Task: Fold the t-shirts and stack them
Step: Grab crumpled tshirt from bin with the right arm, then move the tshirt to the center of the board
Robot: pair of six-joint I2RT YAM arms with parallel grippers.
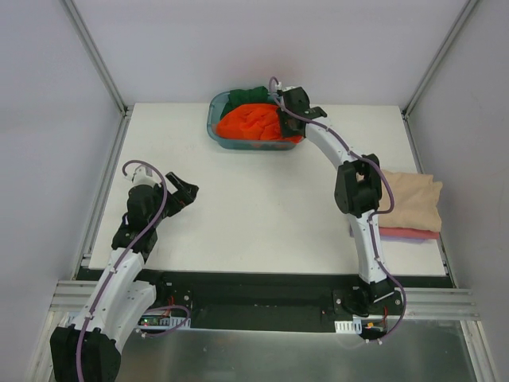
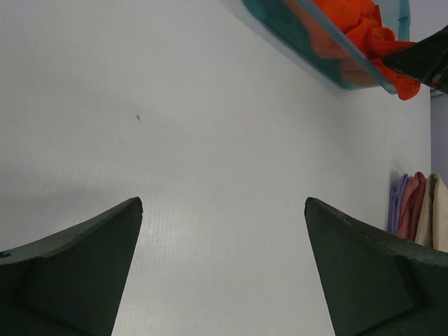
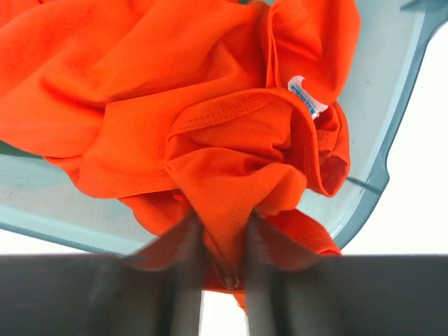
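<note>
The crumpled bright orange-red cloth t-shirt [image 1: 253, 122] is lying in the translucent teal plastic tub [image 1: 216, 127], upper centre, my right gripper [image 3: 222, 238] pinching it, my left gripper [image 2: 222, 203] hanging spread. A folded beige-topped stack [image 1: 409, 203] is resting at right; a dark green shirt [image 1: 242, 97] is awaiting folding.

One tub [image 1: 212, 121] with two shirts: orange shirt [image 1: 254, 121], green shirt [image 1: 240, 99]. One stack [image 1: 412, 200], right, at least three shirts. Two hands: left hand [image 1: 188, 198], right hand [image 1: 281, 108].

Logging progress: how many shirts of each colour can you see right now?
Orange-red shirt: 1
Dark green shirt: 1
Beige shirt: 1
Pink shirt: 1
Purple shirt: 1
Total: 5 shirts
</note>
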